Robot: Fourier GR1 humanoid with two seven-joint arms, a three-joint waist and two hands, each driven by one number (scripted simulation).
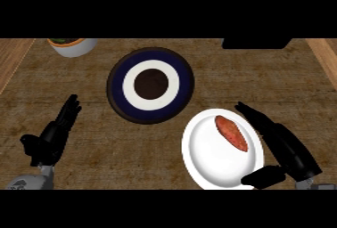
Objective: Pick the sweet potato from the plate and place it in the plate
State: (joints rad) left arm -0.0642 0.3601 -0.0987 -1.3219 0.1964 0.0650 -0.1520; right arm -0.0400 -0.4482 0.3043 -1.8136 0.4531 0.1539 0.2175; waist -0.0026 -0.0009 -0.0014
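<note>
I note a wooden counter (pixel 85 89), a dark blue plate (pixel 119 84) with white ring, and a white plate (pixel 211 164) bearing the sweet potato (pixel 232 132). My right hand (pixel 284 144) lies beside the white plate, fingers straight, holding nothing. My left hand (pixel 54 133) rests open at lower left. A potted plant sits top left

Potted plant and black object (pixel 256 43) cut off at top edge.

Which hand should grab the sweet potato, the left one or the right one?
Probably the right hand: it sits open beside the white plate holding the sweet potato. The left hand is across the counter.
</note>
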